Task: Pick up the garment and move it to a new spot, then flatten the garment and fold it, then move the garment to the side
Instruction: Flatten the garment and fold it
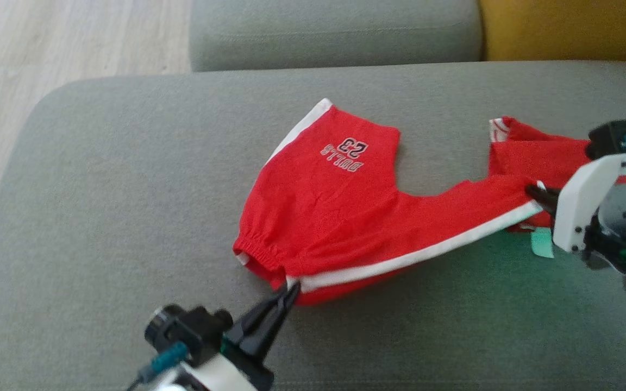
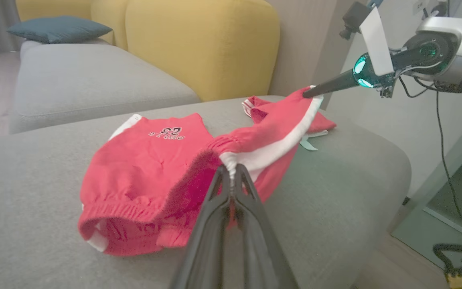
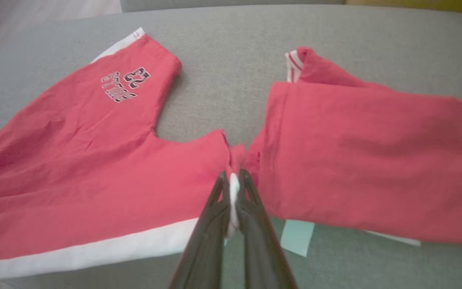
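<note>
The garment [image 1: 340, 217] is a pair of red shorts with white side stripes and "BULLS 23" printed on one leg, lying on a grey sofa seat [image 1: 128, 190]. My left gripper [image 1: 290, 289] is shut on the waistband end of the white stripe [image 2: 231, 160]. My right gripper [image 1: 536, 191] is shut on the other end of that stripe [image 3: 234, 188], and the red cloth is stretched and lifted between the two. The printed leg [image 3: 94, 116] lies flat; the other leg [image 3: 367, 160] is stretched between the grippers.
A second grey cushion [image 1: 335, 32] and a yellow backrest [image 1: 568, 27] lie behind the seat. Wooden floor [image 1: 47, 49] shows past the seat's left edge. A pale care label [image 1: 541, 243] sticks out from under a separate folded red garment. A blue pillow [image 2: 58, 28] lies on the far sofa.
</note>
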Tool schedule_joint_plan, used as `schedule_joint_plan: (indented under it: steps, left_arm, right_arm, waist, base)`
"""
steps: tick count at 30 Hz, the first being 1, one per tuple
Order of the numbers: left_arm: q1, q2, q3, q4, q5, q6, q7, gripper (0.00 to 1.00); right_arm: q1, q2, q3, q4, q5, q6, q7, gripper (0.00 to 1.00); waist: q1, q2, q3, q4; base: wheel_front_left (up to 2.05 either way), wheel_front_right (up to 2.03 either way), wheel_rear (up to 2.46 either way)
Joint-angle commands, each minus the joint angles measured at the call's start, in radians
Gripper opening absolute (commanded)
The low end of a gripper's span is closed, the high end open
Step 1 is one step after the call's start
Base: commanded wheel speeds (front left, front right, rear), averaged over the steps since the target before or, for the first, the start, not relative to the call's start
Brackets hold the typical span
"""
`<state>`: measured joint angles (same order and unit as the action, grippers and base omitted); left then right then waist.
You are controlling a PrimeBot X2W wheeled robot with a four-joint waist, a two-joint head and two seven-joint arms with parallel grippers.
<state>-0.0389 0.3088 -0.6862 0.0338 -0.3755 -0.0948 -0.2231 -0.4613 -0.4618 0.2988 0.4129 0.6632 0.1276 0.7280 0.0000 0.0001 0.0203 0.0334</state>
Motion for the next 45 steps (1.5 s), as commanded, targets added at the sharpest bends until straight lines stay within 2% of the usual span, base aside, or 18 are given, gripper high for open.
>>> schedule_joint_plan:
  steps: [1,9,13,19,31,45]
  left_arm:
    - [-0.068,0.004,0.054,-0.034,-0.009,0.009,-0.011,0.0]
    - [-0.146,-0.017,0.067,-0.002,-0.014,0.002,-0.021,0.0]
    - [-0.187,-0.037,0.059,0.027,-0.016,-0.005,-0.024,0.0]
    - [-0.249,-0.072,0.031,0.084,-0.014,-0.016,-0.027,0.0]
    - [-0.363,-0.17,0.018,0.19,-0.03,-0.031,-0.038,0.0]
    - [-0.439,-0.2,0.027,0.214,-0.035,-0.036,-0.039,0.0]
  right_arm:
    - [-0.044,0.006,-0.017,-0.051,-0.023,0.003,0.013,0.0]
    - [-0.173,0.117,-0.088,-0.071,-0.163,0.003,0.087,0.0]
    - [-0.262,0.156,-0.098,-0.018,-0.229,0.003,0.085,0.0]
    - [-0.368,0.177,-0.098,0.086,-0.315,0.003,0.055,0.0]
    - [-0.603,0.222,-0.076,0.358,-0.441,0.003,-0.091,0.0]
    - [-0.759,0.231,-0.058,0.589,-0.524,0.003,-0.252,0.0]
  waist:
    - [0.0,-0.0001,0.018,0.024]
    - [0.0,-0.0001,0.072,0.114]
    - [0.0,-0.0001,0.105,0.161]
    - [0.0,-0.0001,0.151,0.22]
    - [0.0,-0.0001,0.254,0.322]
    - [0.0,-0.0001,0.353,0.362]
  base:
    - [0.0,0.0,0.0]
    - [0.0,0.0,0.0]
    - [0.0,0.0,0.0]
    - [0.0,0.0,0.0]
    - [0.0,0.0,0.0]
    - [0.0,0.0,0.0]
